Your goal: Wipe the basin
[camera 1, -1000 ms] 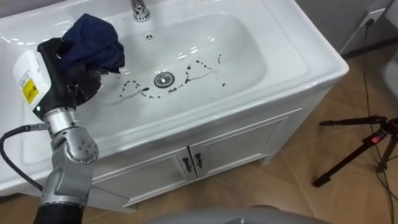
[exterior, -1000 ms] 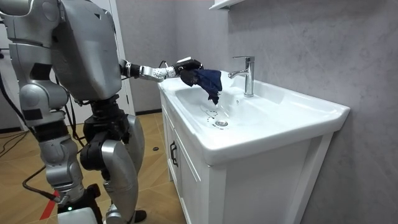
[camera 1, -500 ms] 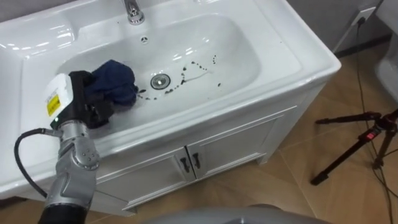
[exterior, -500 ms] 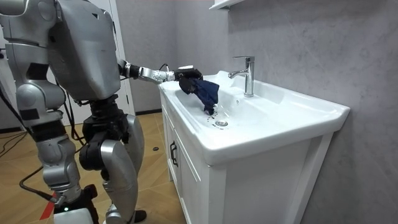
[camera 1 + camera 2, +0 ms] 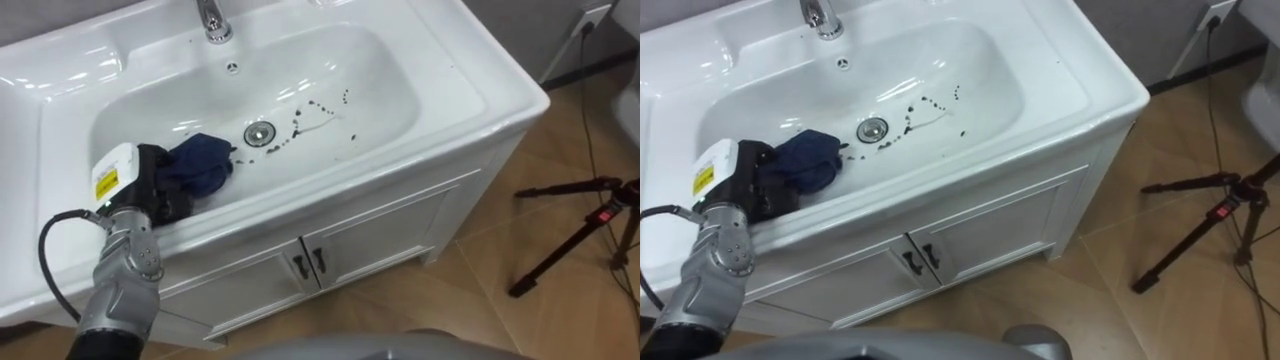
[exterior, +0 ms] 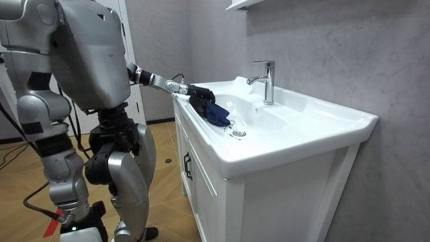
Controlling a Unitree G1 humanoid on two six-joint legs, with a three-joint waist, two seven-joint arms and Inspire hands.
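Left hand [image 5: 160,190] is down in the basin [image 5: 420,95], at the bowl's left side, fingers clenched round a dark blue cloth [image 5: 203,166]. The cloth is bunched and sticks out of my grip toward the drain [image 5: 259,132]. Its far edge is just beside the drain, not over it. It looks to be resting on the bowl's surface, but I cannot tell how firmly it presses.

Dark specks [image 5: 322,104] are scattered on the white bowl, right of the drain and round its near edge, apart from the cloth. The tap [image 5: 212,20] stands at the back rim, upright, well clear of my hand.

In the room view I stand upright at the front of the cabinet [image 6: 201,181], on the room view's left, with my left arm stretched over the rim and angled down into the bowl.

Below the basin are two closed cabinet doors [image 5: 385,235]. A black tripod [image 5: 575,235] stands on the wood floor [image 5: 470,310] off to my right.
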